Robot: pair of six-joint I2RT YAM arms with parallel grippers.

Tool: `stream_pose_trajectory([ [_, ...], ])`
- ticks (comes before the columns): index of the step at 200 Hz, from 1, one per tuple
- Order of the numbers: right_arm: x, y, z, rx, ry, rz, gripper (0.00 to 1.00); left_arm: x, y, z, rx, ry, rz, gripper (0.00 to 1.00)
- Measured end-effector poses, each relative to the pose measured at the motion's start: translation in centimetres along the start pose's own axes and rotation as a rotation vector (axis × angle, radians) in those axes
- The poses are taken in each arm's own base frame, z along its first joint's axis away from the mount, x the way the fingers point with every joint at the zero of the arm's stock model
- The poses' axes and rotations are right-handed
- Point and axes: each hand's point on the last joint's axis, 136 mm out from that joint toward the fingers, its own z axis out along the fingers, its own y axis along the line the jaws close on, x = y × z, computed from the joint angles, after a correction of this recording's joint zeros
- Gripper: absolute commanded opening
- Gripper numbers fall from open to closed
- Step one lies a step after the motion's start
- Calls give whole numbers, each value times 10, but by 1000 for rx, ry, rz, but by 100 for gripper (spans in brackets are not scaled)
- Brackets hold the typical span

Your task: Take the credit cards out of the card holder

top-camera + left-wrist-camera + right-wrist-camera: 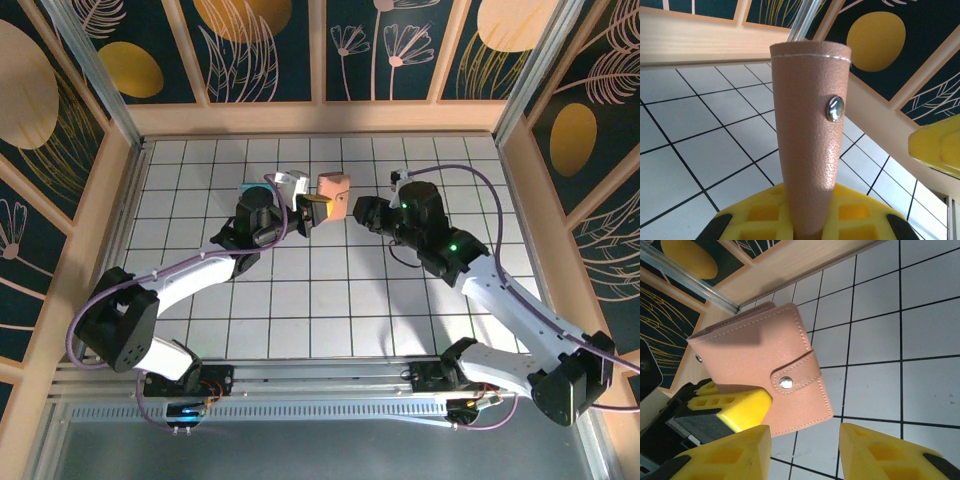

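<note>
**Fig.** From overhead, we see the card holder [335, 195] held clear of the tiled table [330, 300], toward 12 o'clock of the grid's centre. It is folded shut and its snap strap [792, 380] is fastened. The left gripper [316, 210] is clenched on the holder's lower edge from 8 o'clock. The right gripper [800, 450] sits at the holder's 3 o'clock with its jaws parted and nothing between them. At the holder's 9 o'clock, we note a teal-green card [248, 189] on the tiles.
</note>
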Motion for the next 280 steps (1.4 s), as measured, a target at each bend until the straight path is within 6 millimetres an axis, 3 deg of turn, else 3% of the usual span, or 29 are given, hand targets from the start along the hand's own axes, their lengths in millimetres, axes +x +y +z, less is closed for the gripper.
stream_pose_trajectory([
  [77, 2, 3, 33, 47, 60, 28, 38, 1, 0, 0, 0, 1, 3, 0],
  [163, 11, -6, 49, 84, 101, 49, 34, 6, 0, 3, 5, 15, 9, 0],
  [280, 10, 2, 56, 41, 115, 60, 32, 16, 3, 8, 13, 43, 4, 0],
])
